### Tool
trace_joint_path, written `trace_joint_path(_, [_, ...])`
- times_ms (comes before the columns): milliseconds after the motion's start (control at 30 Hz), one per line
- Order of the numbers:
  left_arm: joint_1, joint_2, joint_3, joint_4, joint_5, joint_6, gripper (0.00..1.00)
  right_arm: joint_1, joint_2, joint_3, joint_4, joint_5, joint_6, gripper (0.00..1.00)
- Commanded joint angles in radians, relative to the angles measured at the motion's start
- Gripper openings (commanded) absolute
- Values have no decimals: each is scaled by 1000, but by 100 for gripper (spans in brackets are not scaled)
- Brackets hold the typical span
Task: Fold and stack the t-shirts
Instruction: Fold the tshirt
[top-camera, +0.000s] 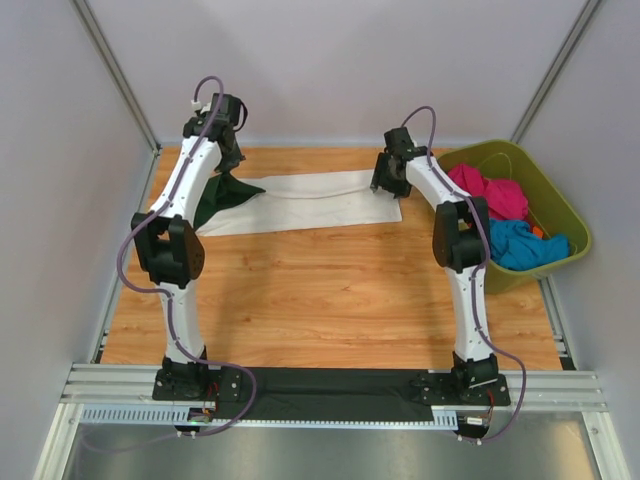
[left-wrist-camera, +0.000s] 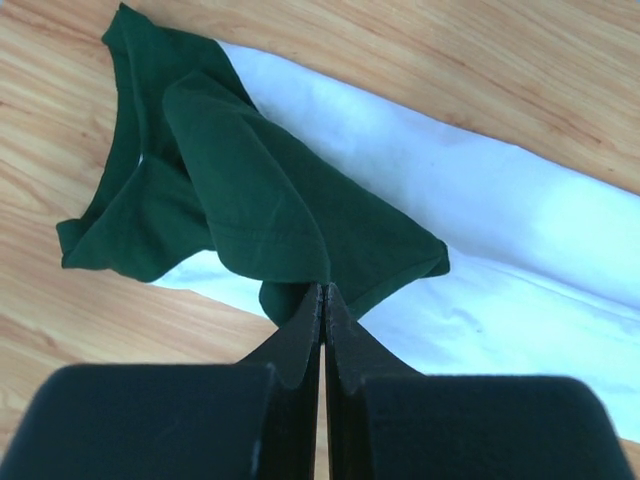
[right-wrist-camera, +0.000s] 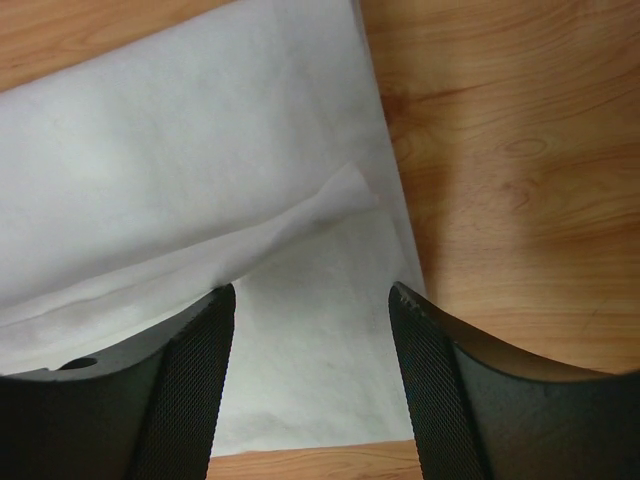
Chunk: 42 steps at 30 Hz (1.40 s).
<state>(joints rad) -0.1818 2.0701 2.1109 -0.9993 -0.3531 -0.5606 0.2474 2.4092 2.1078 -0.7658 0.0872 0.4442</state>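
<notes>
One t-shirt lies across the far side of the table, folded into a long white strip with its dark green sleeve end at the left. My left gripper is at that end, shut on a raised fold of the green sleeve, which runs up into the closed tips of the gripper. The white body stretches away to the right. My right gripper hovers open over the shirt's right end. Between the spread jaws of the right gripper lies the white cloth, with a small raised crease.
An olive-green tub stands at the right edge of the table, holding a pink garment and a blue one. Bare wooden tabletop lies between the shirt and the arm bases. Grey walls close in the back and sides.
</notes>
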Motion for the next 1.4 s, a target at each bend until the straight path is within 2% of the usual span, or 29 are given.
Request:
trace_joint_path(0, [-4,30,75,-21,-56,-36,0,-8,5,1,14,-4,24,64])
trace_joint_path(133, [8,83,141,-10,-73,-68,0,-10,7,-3,8,3,14,64])
trace_joint_path(467, [42,166,184,86,-96,-73,0,-10,2,-20,-3,23,-10,64])
trace_joint_path(633, [64,217,270,145,-81,-68,0,-10,2,-19,10,2,-7,64])
trace_joint_path(833, [70,254,270,235,-57,-68,0,-10,-16,-29,54,-21,-13,64])
trace_joint_path(1000, [70,274,261,289,-98,-78,0,-11,-27,-29,71,-27,-15,64])
trace_joint_path(1200, [74,281,233,385,-124,-71,0,-11,-44,-54,155,-151,-13,63])
trace_joint_path(1300, [76,298,228,418,-122,-70,0,-10,-79,-123,326,-300,5,61])
trace_joint_path(1367, [74,306,225,430,-132,-71,0,-11,-82,-126,365,-342,16,56])
